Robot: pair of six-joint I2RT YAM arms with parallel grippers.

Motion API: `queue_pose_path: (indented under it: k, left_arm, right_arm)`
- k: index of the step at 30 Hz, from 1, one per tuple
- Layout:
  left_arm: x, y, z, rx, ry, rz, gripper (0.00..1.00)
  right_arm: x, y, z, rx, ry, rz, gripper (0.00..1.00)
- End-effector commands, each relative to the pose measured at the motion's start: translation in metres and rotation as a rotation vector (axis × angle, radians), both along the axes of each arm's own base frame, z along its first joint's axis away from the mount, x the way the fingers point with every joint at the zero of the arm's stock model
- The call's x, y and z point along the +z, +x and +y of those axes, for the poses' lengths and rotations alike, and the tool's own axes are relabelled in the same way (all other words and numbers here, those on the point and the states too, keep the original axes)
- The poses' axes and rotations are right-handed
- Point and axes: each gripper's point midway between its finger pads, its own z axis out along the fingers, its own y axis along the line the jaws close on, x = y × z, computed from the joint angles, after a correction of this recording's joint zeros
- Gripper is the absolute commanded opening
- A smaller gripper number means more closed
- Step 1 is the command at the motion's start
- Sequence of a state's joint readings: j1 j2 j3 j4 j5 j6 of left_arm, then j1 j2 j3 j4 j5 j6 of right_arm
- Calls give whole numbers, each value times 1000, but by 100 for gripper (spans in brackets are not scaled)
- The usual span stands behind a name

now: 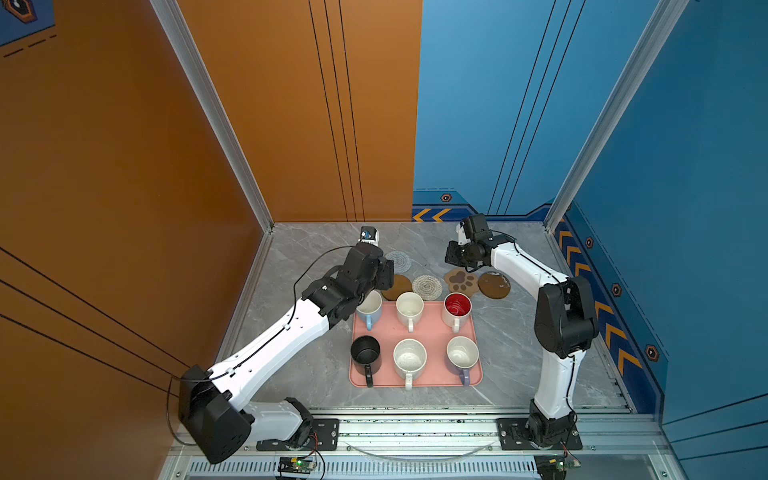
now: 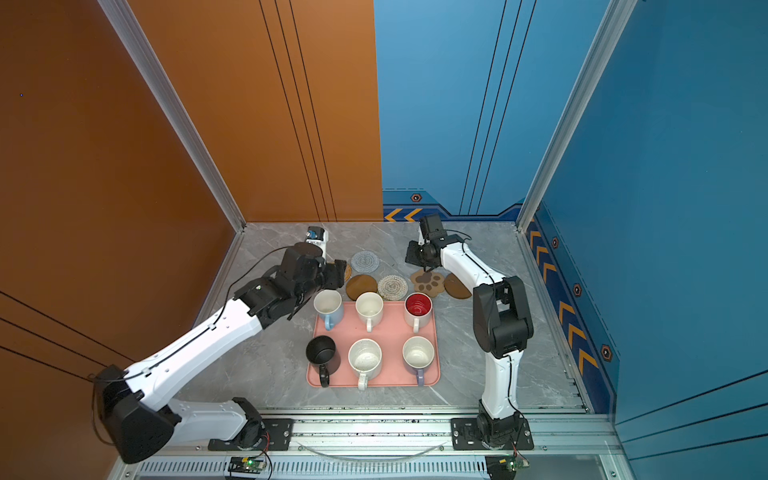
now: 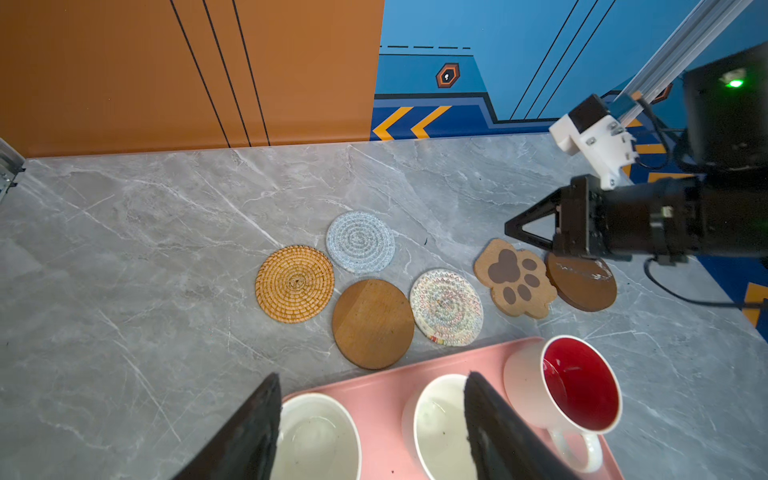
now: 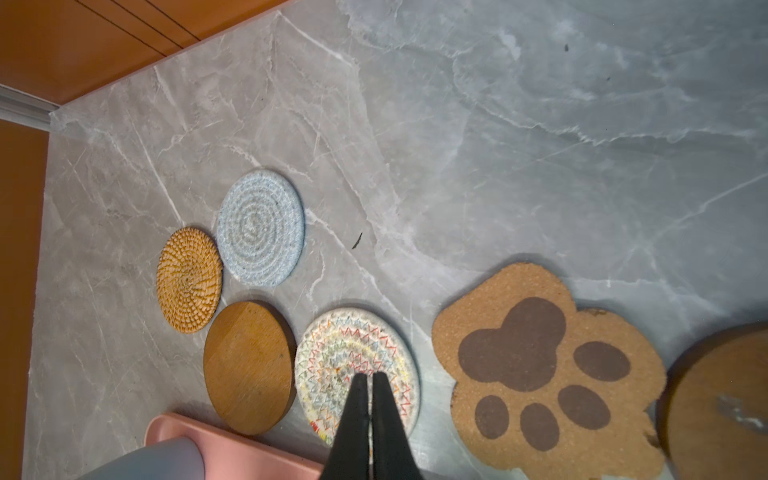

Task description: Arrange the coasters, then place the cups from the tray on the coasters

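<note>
Six coasters lie in a loose row behind the pink tray (image 1: 432, 330): orange rattan (image 3: 294, 284), grey woven (image 3: 360, 241), brown round (image 3: 372, 324), beige woven (image 3: 446, 307), paw-print (image 3: 513, 277) and a second brown round (image 3: 584, 286). All six cups stand on the tray: light blue (image 1: 369, 309), plain white (image 1: 409, 309), red-inside (image 1: 457, 309), black (image 1: 365, 353), speckled (image 1: 409, 359), lavender (image 1: 462, 357). My left gripper (image 3: 374, 419) hangs open over the tray's far left corner, holding nothing. My right gripper (image 4: 369, 376) is shut and empty, hovering by the paw-print coaster.
The orange wall (image 1: 291, 124) and blue wall (image 1: 478, 124) close off the back of the grey marble table (image 1: 299, 374). Bare marble lies behind the coasters and on both sides of the tray. The metal rail (image 1: 415, 428) carrying both arm bases runs along the front edge.
</note>
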State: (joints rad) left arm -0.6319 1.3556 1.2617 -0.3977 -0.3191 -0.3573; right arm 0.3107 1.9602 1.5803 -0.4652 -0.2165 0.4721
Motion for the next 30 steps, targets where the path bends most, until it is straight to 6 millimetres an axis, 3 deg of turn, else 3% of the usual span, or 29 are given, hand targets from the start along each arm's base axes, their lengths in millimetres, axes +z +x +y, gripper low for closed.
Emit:
queue_pose_path:
  k: [1, 7, 14, 22, 26, 30]
  left_arm:
    - [-15, 21, -5, -69, 44, 88, 70]
    - [-35, 69, -19, -143, 109, 191, 64]
    - [-85, 115, -40, -187, 161, 339, 48]
    - [-149, 137, -44, -164, 194, 470, 30]
    - [-170, 144, -46, -161, 160, 513, 23]
    - [-187, 151, -48, -136, 131, 544, 7]
  right_arm:
    - [13, -15, 1, -29, 33, 8, 0]
    - [26, -20, 13, -68, 134, -28, 0]
    - [25, -36, 22, -87, 188, -48, 0]
    - [29, -51, 23, -69, 196, -48, 0]
    - [27, -53, 25, -62, 193, -44, 0]
    - [27, -54, 26, -61, 201, -46, 0]
